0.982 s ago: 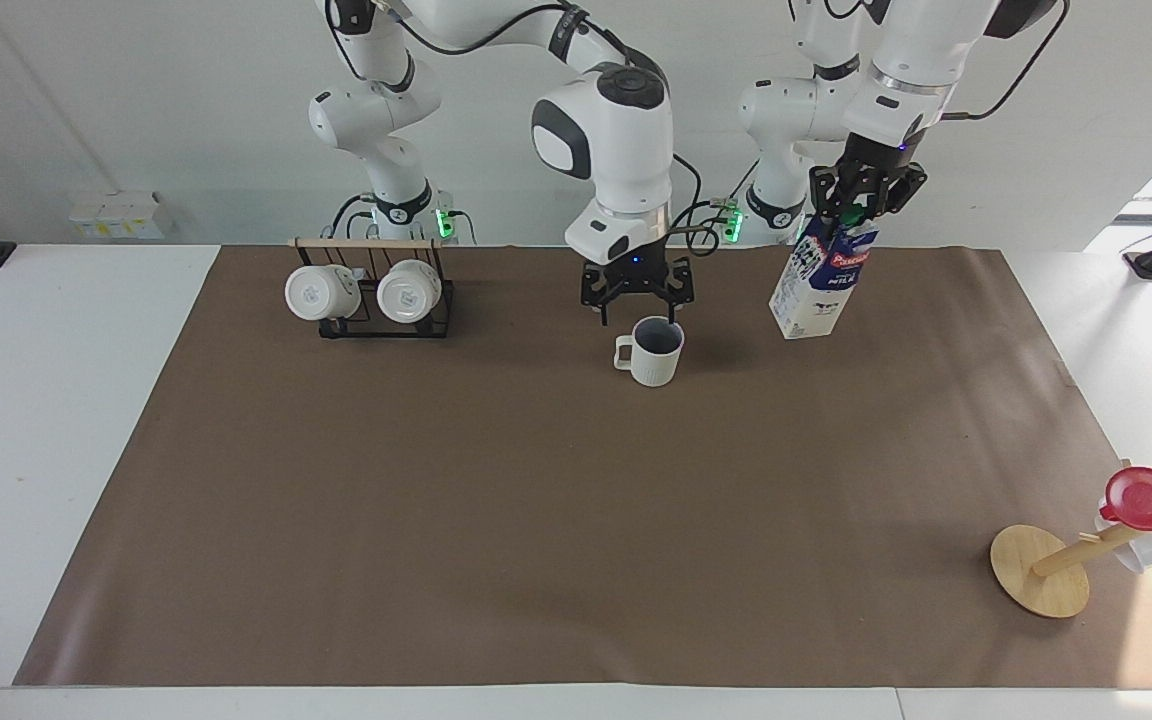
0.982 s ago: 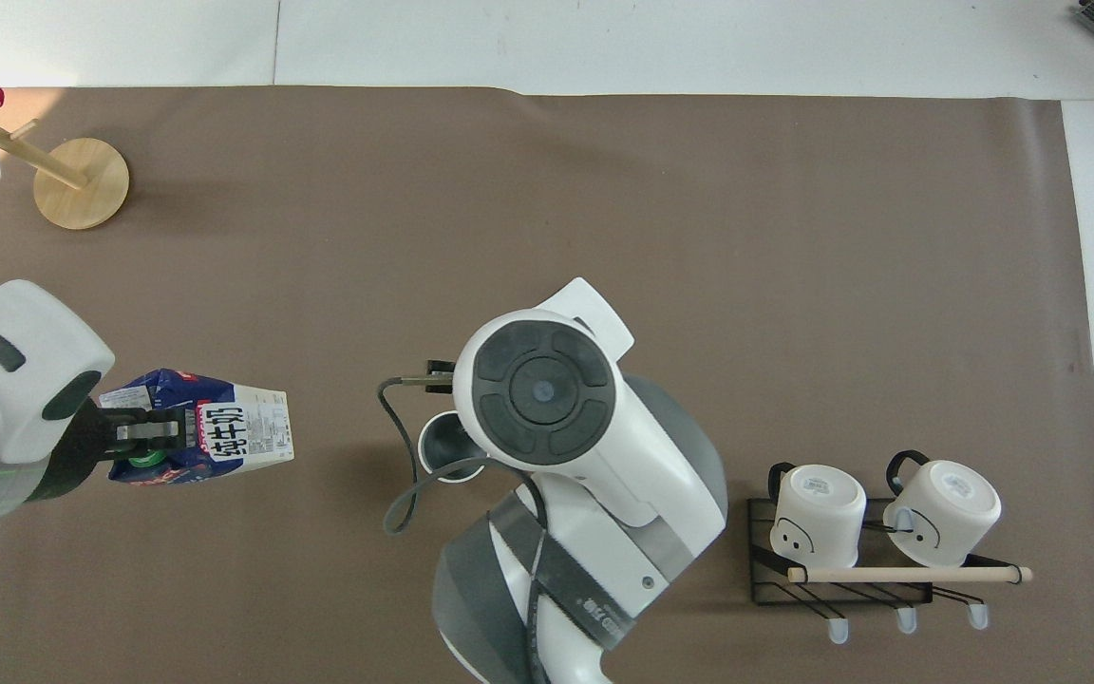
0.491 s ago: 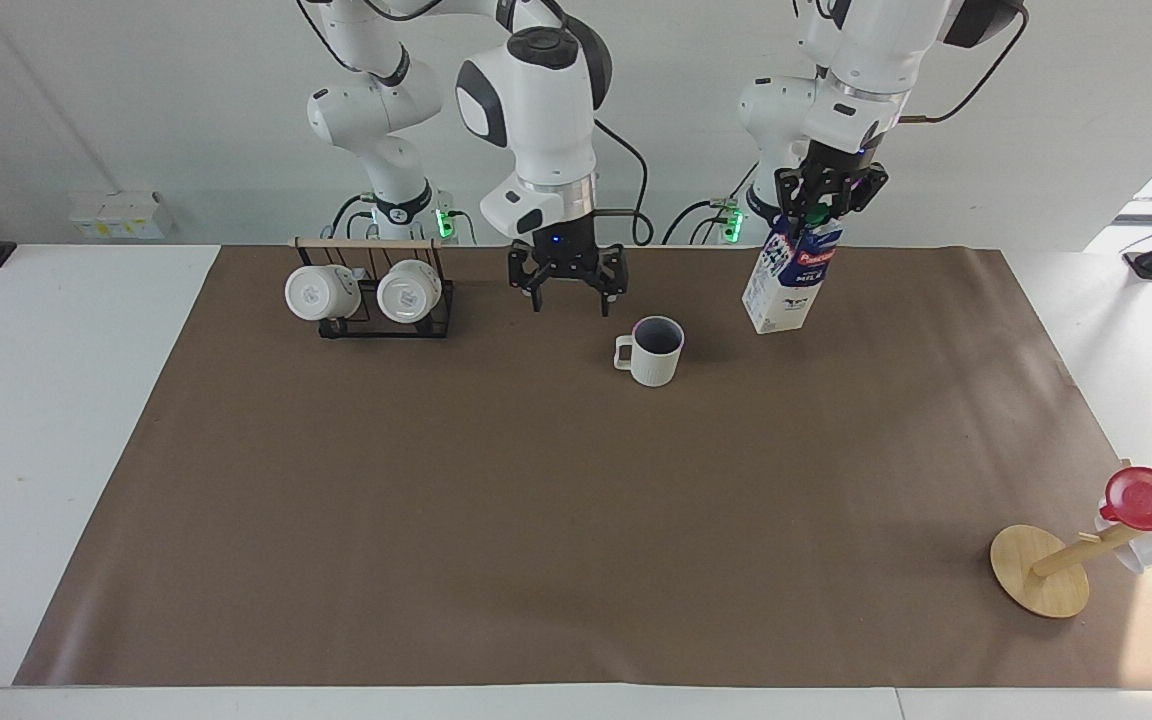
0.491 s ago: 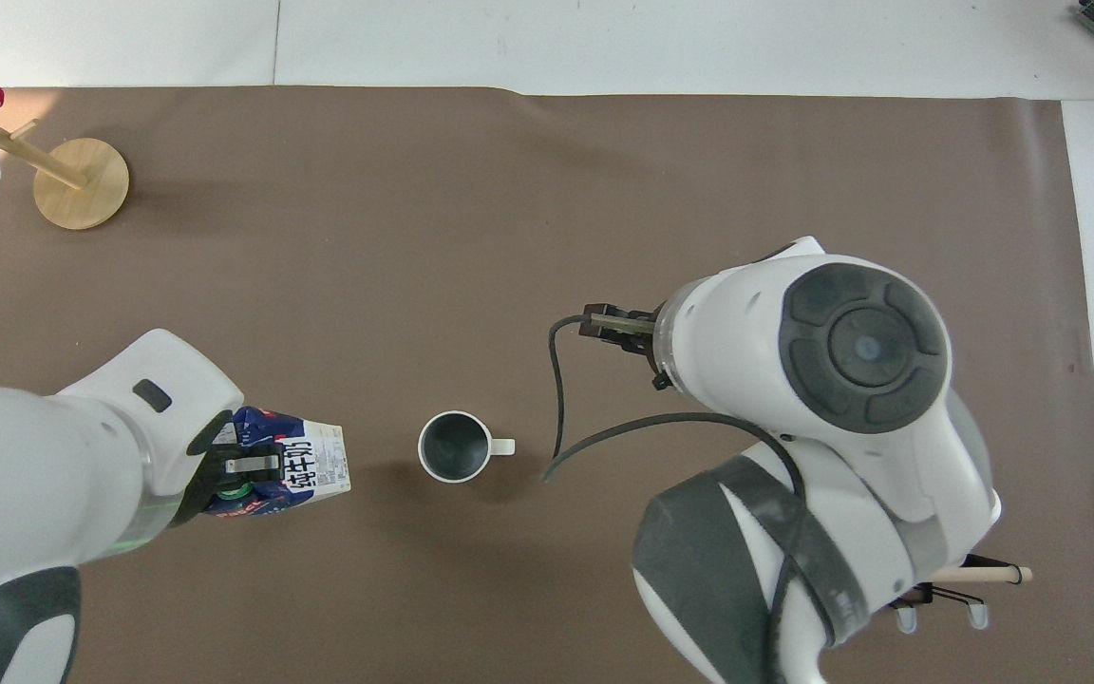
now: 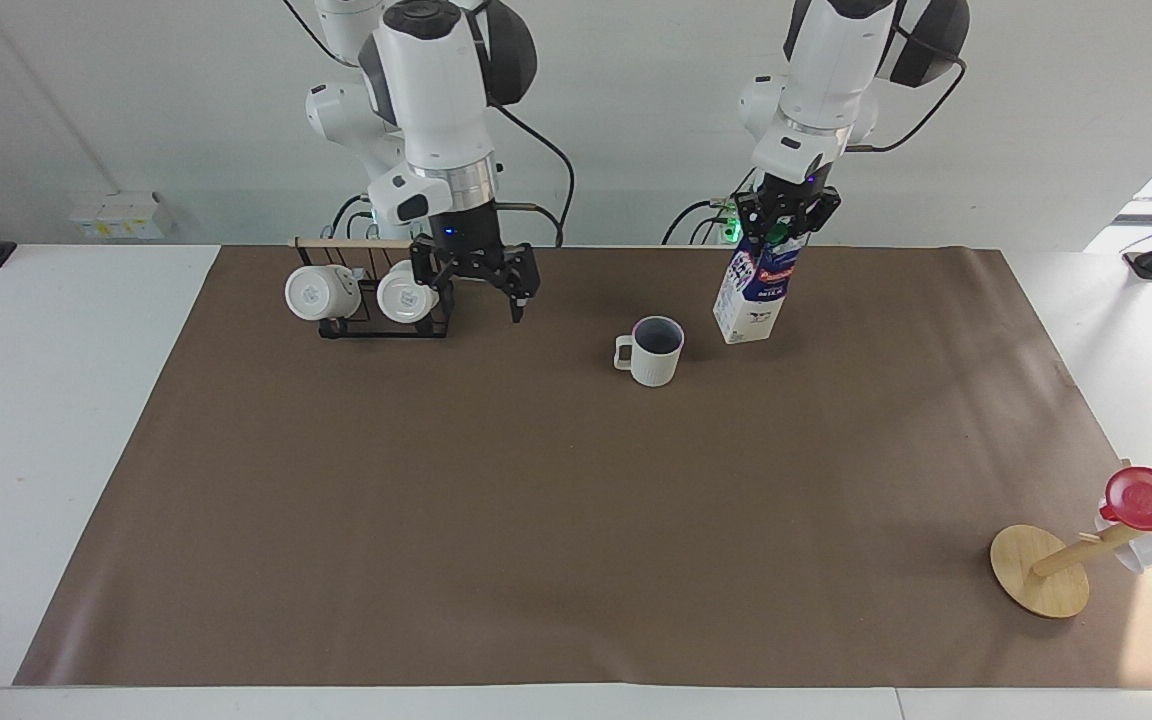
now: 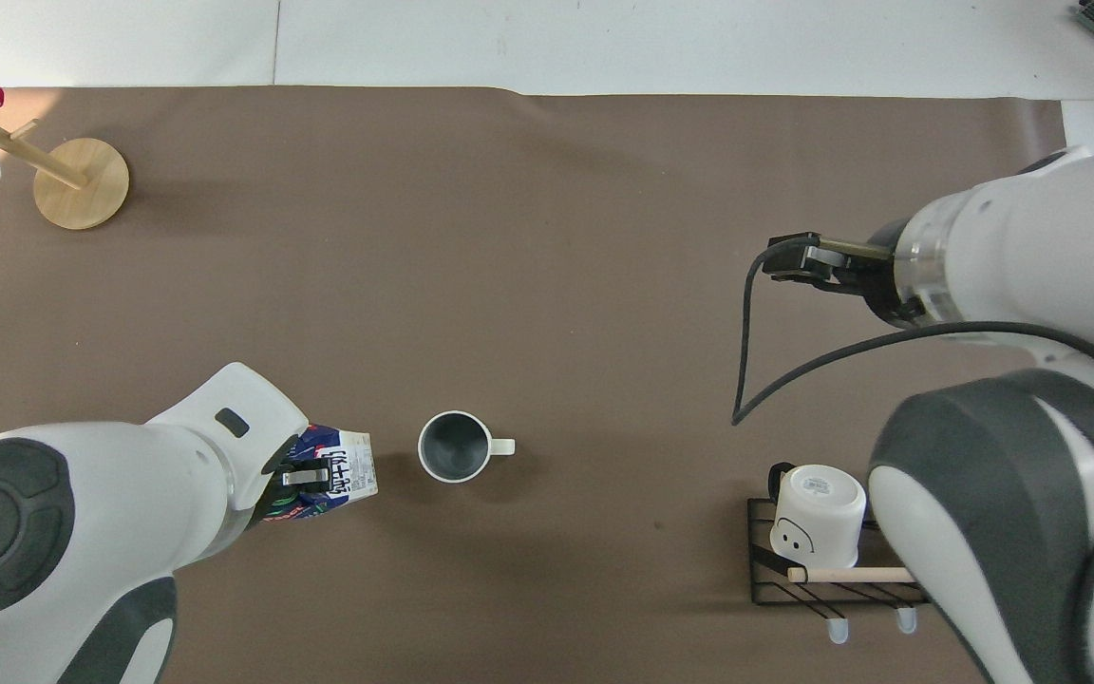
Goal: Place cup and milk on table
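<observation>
Gripping the milk (image 5: 751, 300) beside the cup (image 5: 656, 352), left gripper (image 5: 784, 222); right gripper (image 5: 477, 283) gapes near rack (image 5: 376, 300).

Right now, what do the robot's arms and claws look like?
Both arms are chunky, glossy white tubes with dark grey caps at the joints. The right gripper and left gripper are black metal claws with little blue lights. Black cables loop off the wrists, and green lights glow by the bases.

Facing cam: high, across broad white table (image 5: 76, 420) w/ brown paper sheet (image 5: 556, 520), looks toward robots at wall edge. Overhead cam: above robots' end, steeply down, fwd. Both fairly distant; share whole sheet, half-turn apart.
</observation>
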Robot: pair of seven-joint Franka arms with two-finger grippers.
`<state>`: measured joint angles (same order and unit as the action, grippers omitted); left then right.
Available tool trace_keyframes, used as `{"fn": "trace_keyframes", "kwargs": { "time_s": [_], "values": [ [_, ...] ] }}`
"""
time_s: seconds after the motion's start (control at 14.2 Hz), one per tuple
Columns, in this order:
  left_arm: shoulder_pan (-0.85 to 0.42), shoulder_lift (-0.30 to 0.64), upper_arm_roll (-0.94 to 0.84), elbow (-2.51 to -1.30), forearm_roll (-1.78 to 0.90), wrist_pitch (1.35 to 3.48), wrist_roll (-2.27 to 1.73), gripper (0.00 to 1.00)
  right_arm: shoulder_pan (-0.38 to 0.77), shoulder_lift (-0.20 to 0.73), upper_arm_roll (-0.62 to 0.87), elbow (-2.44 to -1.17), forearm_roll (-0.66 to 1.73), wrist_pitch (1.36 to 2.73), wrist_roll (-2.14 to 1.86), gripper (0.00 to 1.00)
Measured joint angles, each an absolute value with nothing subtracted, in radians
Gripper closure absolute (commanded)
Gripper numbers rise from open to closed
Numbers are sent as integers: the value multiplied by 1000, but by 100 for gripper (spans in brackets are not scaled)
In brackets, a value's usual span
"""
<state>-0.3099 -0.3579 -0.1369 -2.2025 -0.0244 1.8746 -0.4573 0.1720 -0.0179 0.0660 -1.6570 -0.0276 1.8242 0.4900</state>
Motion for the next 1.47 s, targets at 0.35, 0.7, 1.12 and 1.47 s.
{"fn": "trace_keyframes", "kwargs": {
  "time_s": [0.35,0.7,1.12,1.47],
  "values": [
    [-310,-359,-137,-2265,-24,1959,-464,62,129,-18,66,-1544,-49,1601,385,0],
    [-310,-356,-138,-2325,-24,2050,-471,62,103,-20,61,-1484,-56,1483,318,0],
    [-310,-342,-152,-2340,-24,2094,-478,62,84,-25,31,-1491,-48,1452,240,0],
    [-310,-330,-171,-2340,-24,2108,-493,62,49,-30,28,-1494,-27,1451,227,0]
  ]
}}
